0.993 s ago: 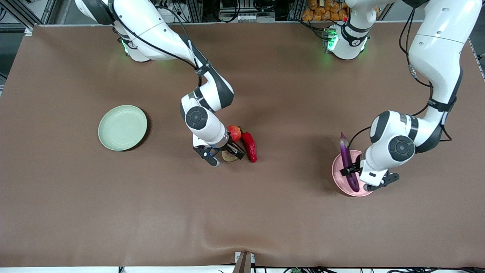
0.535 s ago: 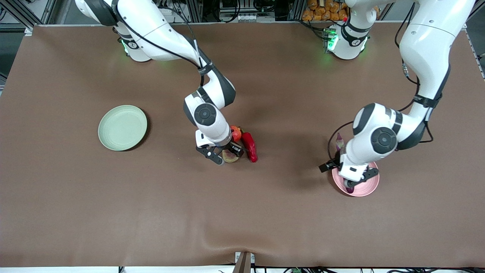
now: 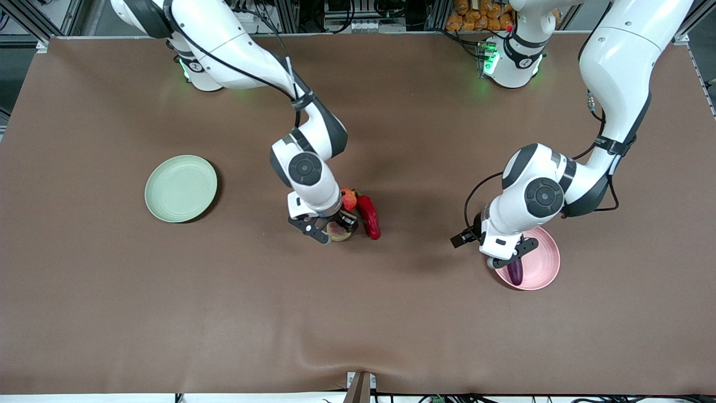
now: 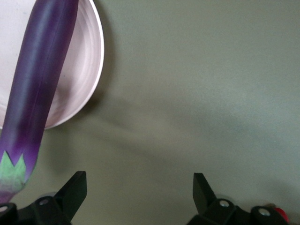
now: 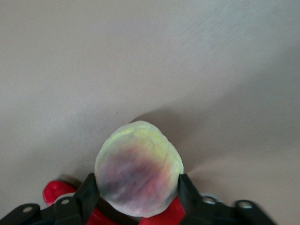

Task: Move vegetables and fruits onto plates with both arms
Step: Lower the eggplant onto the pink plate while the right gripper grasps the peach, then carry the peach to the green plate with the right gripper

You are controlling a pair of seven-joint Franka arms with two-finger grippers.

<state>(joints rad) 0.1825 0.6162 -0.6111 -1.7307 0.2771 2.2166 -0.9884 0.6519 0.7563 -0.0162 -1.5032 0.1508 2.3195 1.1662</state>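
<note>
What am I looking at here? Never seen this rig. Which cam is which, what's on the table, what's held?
Two white robot arms work at a brown table. The wide picture comes from a high camera facing them; the two close-ups come from cameras on their wrists.

The right claw is down at the table, closed around a pink-and-yellow-green fruit. A red fruit and a red chili lie right beside it. The green plate holds nothing.

The left claw is open over the edge of the pink plate. The eggplant lies there, its stem end sticking out past the rim.
</note>
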